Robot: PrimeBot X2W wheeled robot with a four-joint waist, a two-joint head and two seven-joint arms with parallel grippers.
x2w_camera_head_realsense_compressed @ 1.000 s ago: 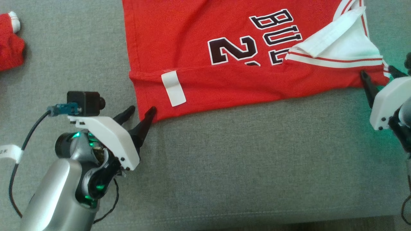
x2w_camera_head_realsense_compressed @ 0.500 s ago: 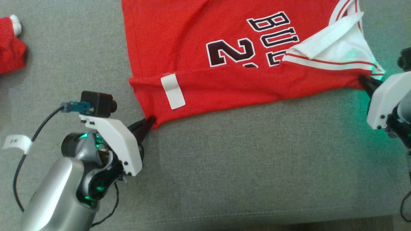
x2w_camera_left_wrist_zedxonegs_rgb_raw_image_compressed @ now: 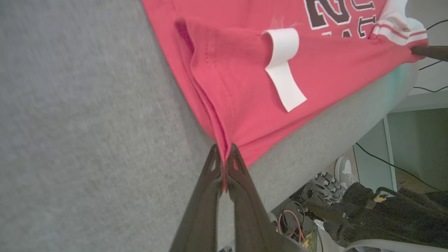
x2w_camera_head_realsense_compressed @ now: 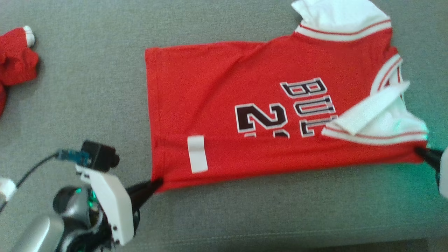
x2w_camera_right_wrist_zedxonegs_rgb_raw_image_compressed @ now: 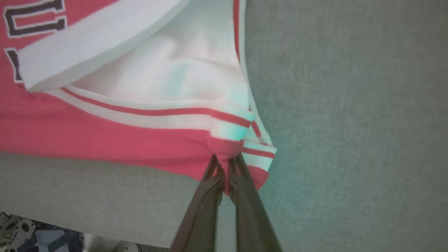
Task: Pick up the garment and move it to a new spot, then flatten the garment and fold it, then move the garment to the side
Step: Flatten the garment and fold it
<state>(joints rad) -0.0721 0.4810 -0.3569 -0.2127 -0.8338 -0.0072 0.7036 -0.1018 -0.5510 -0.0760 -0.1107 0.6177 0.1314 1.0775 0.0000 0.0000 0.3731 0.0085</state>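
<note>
My left pincer (x2w_camera_head_realsense_compressed: 158,182) was clenched tight on the red jersey (x2w_camera_head_realsense_compressed: 210,98), at its seven o'clock corner. My right pincer (x2w_camera_head_realsense_compressed: 418,151) pinched its four o'clock corner. The jersey lay spread in the middle of the grey worktop (x2w_camera_head_realsense_compressed: 87,87).

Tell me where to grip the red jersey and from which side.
Grip the red jersey at its two near-edge corners, coming in low from the near side. It lies flat, with doubled fabric at those corners; the left pincer and right pincer are shut there.
</note>
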